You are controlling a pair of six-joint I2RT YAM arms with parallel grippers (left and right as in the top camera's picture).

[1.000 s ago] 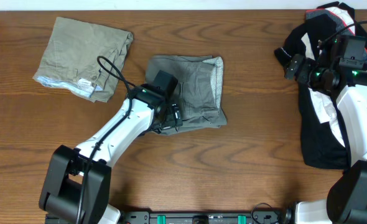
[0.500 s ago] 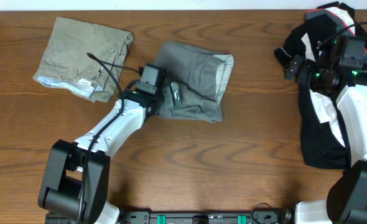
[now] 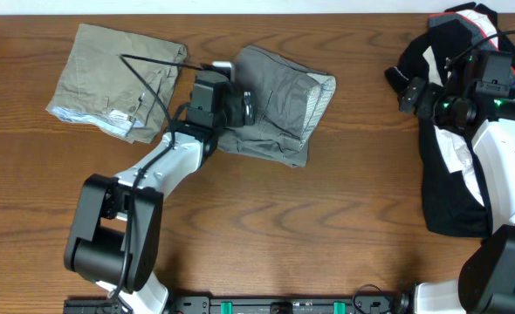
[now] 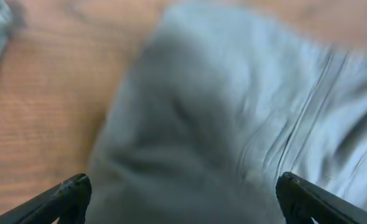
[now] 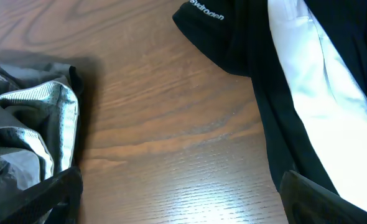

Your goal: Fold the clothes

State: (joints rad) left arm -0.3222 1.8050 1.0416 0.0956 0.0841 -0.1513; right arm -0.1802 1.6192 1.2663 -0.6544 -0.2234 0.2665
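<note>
Lettering "hydrogen" on black top, left hand spread over grey shorts, right hand spread.

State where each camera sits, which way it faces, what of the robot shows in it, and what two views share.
Overhead: fixed above the table, looking straight down; both arms show, left gripper over the grey shorts, right gripper by the black top.
Left wrist: on the left arm, facing down, close on the blurred grey shorts; its fingertips show, apart.
Right wrist: on the right arm, facing down across bare wood; fingertips apart at the bottom corners.
Shared: right wrist and overhead both show the grey shorts and black top.
</note>
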